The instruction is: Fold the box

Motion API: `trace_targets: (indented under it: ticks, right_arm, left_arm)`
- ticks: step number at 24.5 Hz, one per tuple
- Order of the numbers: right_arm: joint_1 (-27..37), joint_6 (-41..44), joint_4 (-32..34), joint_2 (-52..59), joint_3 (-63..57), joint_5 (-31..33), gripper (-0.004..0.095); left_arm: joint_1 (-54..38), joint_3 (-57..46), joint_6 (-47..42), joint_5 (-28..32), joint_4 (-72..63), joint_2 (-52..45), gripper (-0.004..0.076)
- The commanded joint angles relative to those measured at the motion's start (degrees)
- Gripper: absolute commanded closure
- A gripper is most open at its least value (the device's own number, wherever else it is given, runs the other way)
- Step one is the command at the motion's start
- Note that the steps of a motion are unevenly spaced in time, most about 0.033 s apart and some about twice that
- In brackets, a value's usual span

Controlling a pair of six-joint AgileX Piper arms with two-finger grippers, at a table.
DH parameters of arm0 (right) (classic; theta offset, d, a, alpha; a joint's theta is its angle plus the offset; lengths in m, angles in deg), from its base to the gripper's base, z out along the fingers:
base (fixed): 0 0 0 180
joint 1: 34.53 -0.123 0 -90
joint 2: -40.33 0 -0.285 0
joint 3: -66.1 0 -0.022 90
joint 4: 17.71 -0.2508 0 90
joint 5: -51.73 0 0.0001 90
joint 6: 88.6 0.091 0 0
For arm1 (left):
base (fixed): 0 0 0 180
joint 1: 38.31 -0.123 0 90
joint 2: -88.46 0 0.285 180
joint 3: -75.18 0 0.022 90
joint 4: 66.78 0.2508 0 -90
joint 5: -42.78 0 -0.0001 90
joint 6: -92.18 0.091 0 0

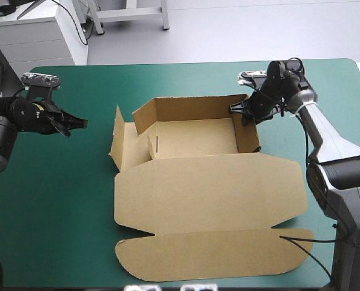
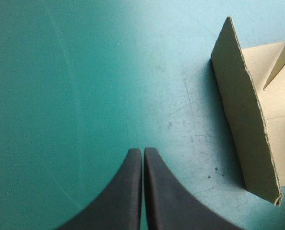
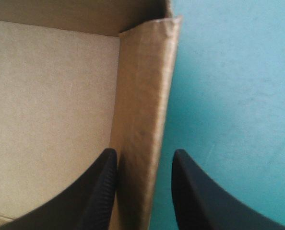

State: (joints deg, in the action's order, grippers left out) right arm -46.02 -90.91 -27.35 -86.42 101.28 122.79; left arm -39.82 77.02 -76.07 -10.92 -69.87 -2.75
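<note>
At tabletop [image 1: 59,200] centre | box [image 1: 210,188] is set half-raised | judged light, stiff; best pinched at a wall edge | right wall [image 3: 142,120] is straddled by right tool [image 3: 145,160], spread apart | left tool [image 2: 143,151] is pressed together, empty.

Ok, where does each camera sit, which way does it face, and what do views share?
High view: above and behind the robot, looking down on the teal-green table cover and brown cardboard box; left gripper and right gripper show.
Left wrist view: above that wrist, facing bare cover; its shut black fingers show.
Right wrist view: above that wrist, facing the box's right wall between its open fingers.
All share the box.
</note>
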Motion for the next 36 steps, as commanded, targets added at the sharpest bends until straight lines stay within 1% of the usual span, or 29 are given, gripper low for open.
trace_targets:
  ticks: [1, 3, 4, 5, 6, 11, 16, 19, 23, 26, 29, 30, 33, 36]
  right_arm:
    - [0.1, -1.2, -2.5, 1.7, 1.6, 0.5, 0.0631]
    - [0.1, -1.9, -2.9, 1.3, 1.6, 0.5, 0.0772]
    - [0.1, -2.4, -2.7, 1.3, 1.6, 0.5, 0.0858]
    - [0.1, -2.6, -2.7, 1.3, 1.6, 0.5, 0.0905]
    - [0.1, -2.6, -2.8, 1.4, 1.6, 0.5, 0.0926]
    - [0.1, -2.6, -4.0, 2.7, 1.6, 0.5, 0.0922]
    - [0.2, -2.6, -3.9, 6.3, 1.6, 0.5, 0.0922]
    - [0.2, -2.7, -2.0, 9.3, 1.6, 0.5, 0.0922]
    - [0.2, -2.7, -0.1, 13.8, 1.6, 0.5, 0.0922]
    - [0.2, -3.0, -0.1, 17.1, 1.6, 0.5, 0.0922]
    - [0.2, -3.0, -1.4, 22.1, 1.6, 0.5, 0.0922]
    - [0.2, -3.0, -1.4, 22.8, 1.6, 0.5, 0.0922]
    - [0.2, -3.0, -1.4, 27.3, 1.6, 0.5, 0.0922]
    - [0.2, -2.2, -1.1, 31.2, 1.6, 0.5, 0.0922]
  left_arm:
    - [-0.1, 1.4, -0.5, 2.0, -0.8, -2.0, 0.0729]
    - [-0.1, 1.4, -0.7, 1.9, -0.8, -2.0, 0.0729]
    - [-0.1, 1.4, -0.9, 1.9, -0.8, -2.0, 0.0729]
    - [-0.1, 1.4, -0.9, 1.9, -0.9, -2.0, 0.0729]
    - [-0.1, 1.4, -1.2, 1.9, -0.9, -2.0, 0.0729]
    - [-0.1, 1.4, -2.4, 2.1, -0.9, -2.0, 0.0729]
    - [-0.6, 1.4, -4.7, 5.0, -0.8, -2.0, 0.0729]
    - [-2.4, 1.4, -6.0, 6.9, -3.3, -2.0, 0.0729]
    - [-6.5, 1.4, -5.5, 7.8, -10.7, -2.0, 0.0729]
    - [-9.4, 1.4, -2.2, 8.0, -17.0, -2.0, 0.0729]
    - [-11.5, 1.4, 3.9, 7.9, -29.8, -1.4, 0.0729]
    - [-11.5, 1.4, 5.0, 7.7, -31.8, -1.4, 0.0729]
    - [-11.5, 1.4, 10.6, 4.8, -43.2, 1.1, 0.0729]
    - [-11.5, 1.4, 13.4, 2.1, -48.7, 3.3, 0.0729]
